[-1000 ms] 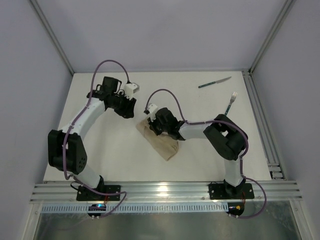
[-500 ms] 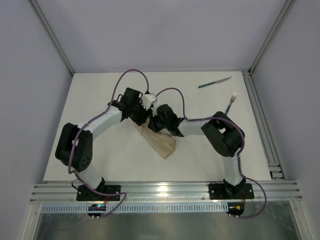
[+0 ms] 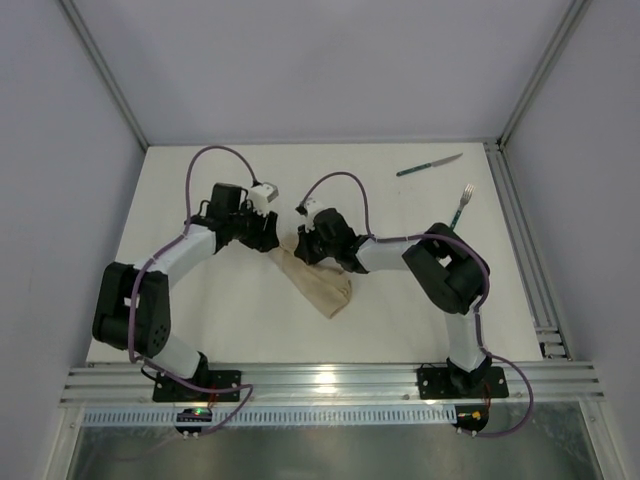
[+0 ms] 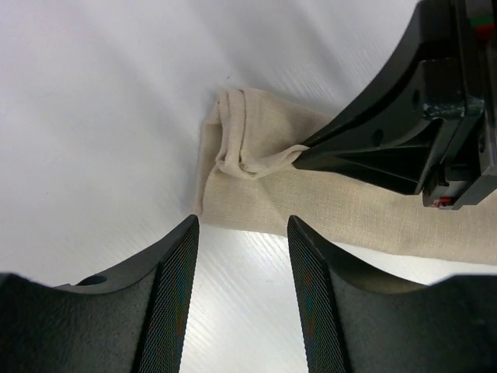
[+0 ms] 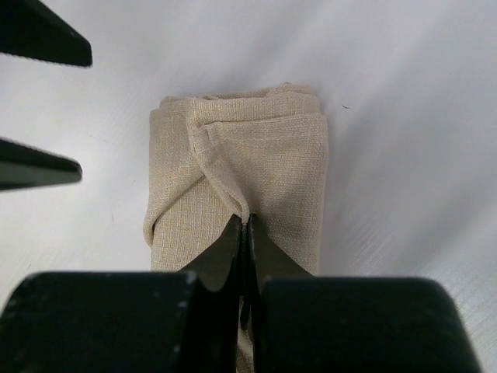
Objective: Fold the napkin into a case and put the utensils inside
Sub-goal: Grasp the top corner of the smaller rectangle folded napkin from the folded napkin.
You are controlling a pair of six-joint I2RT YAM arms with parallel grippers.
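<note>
**White table, folded napkin pinched at one end**

White table (image 3: 240, 320) fills the middle of the top view, with pale grey walls (image 3: 320, 70) on three sides and metal rails (image 3: 330, 380) along the near edge. Near the centre lies the napkin (image 3: 320, 285), a beige-tan cloth folded to a narrow oblong. It lies diagonally, one end toward the far left and the other toward the near edge.

The right gripper (image 5: 245, 221) is at the far-left end of the napkin. Its jaws are pressed together on a thin upper layer of the cloth, and this layer is pulled up into a small ridge (its wrist view shows the fabric drawn to a point between the two black fingers). The rest of the cloth lies flat on the table.

The left gripper (image 4: 242, 225) is just beside the same end and faces the right gripper from the other side. Its jaws are spread apart, clear of the cloth. Beyond the gap one sees the table and the long edge of the napkin. Whether its fingers touch the surface, I cannot tell.

The knife (image 3: 429, 165) lies near the far right corner. The fork (image 3: 462, 205) lies close to it along the right side, with its tines pointing to the far side. Both have dark green handles. They do not touch each other, and they are well apart from the napkin and from both grippers.
</note>
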